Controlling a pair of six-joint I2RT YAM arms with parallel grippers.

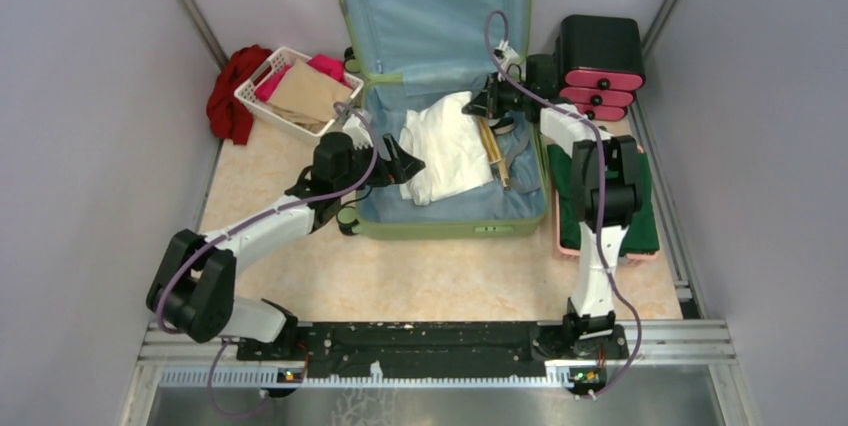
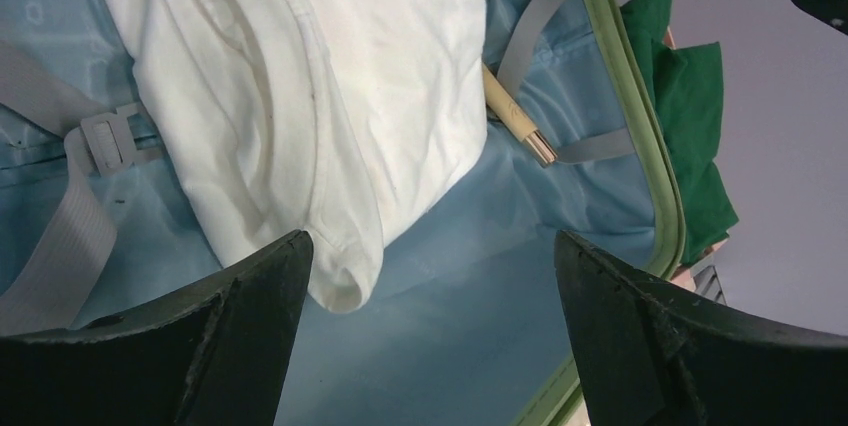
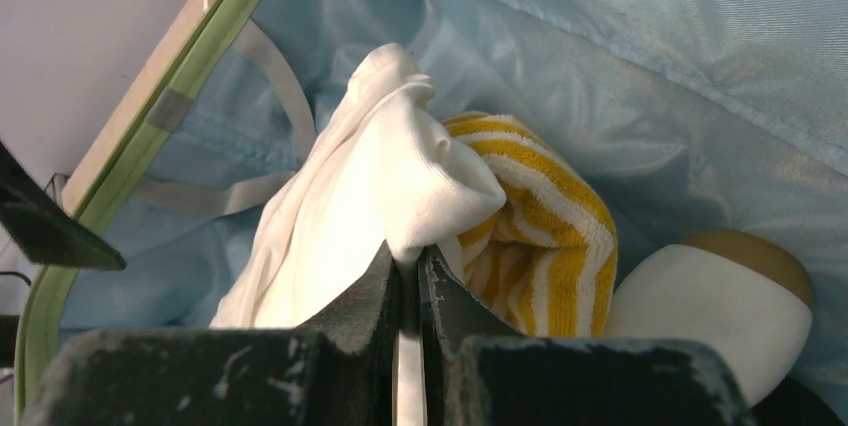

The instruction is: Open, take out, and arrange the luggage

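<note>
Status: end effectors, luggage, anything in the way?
Left end effector open over the luggage. Right end effector shut on white garment. Luggage lid up, contents inside. Yellow-striped towel against the pinch, may drag along.

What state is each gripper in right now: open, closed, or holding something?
Left gripper: open, holding nothing.
Right gripper: closed on a fold of the white cloth.
</note>
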